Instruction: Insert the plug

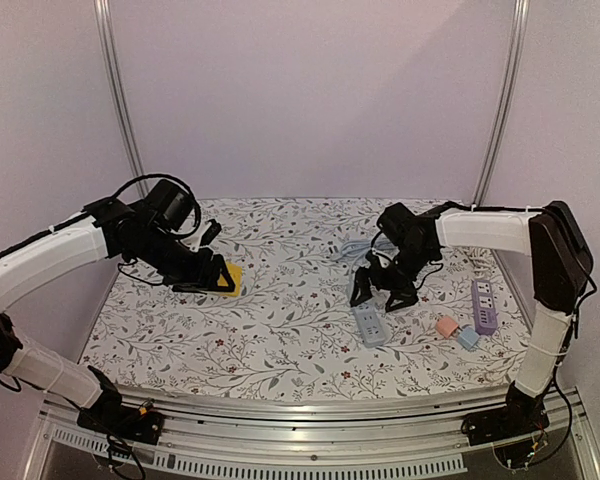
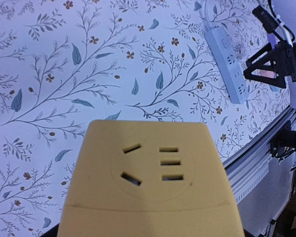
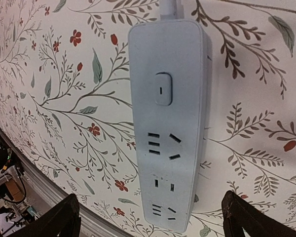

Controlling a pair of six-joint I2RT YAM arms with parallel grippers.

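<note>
End effector on left [image 1: 215, 272] clamped on yellow adapter [image 2: 150, 182], fingers unseen from wrist, right end effector [image 3: 152, 217] gaped wide over white power strip [image 3: 165, 98], empty.

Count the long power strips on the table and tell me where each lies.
2. The pale blue power strip lies mid-table, below the right end effector; the purple power strip lies near the right edge of the table. Another may be hidden.
</note>
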